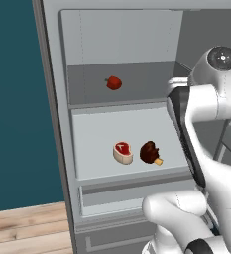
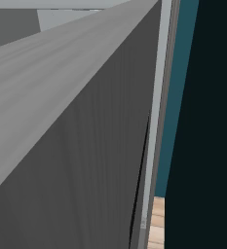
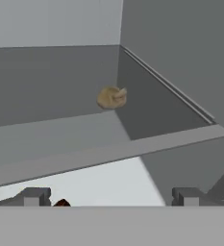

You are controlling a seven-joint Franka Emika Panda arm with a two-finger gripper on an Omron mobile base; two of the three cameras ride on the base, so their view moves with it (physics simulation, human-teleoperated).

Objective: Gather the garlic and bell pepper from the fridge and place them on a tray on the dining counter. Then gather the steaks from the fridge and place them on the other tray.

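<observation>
- Fridge (image 1: pixel 57 149): grey steel, door open, pale grey shelves exposed.
- Bell pepper (image 1: pixel 114 83): small, glossy red, on the upper shelf toward the back.
- Garlic (image 3: pixel 112 97): tan lumpy bulb, near the back right corner of the upper shelf.
- Steaks, lower shelf, just beside each other: raw red steak (image 1: pixel 123 152) with cream rim on the left; dark brown steak (image 1: pixel 150 152), tan bone end pointing right.

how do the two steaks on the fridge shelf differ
The raw steak is red with a cream fat rim; the cooked steak is dark brown. The cooked steak has a tan bone end sticking out; the raw steak shows none. The raw steak lies left of the cooked one. Both lie on the same pale shelf, similar in size.
</observation>
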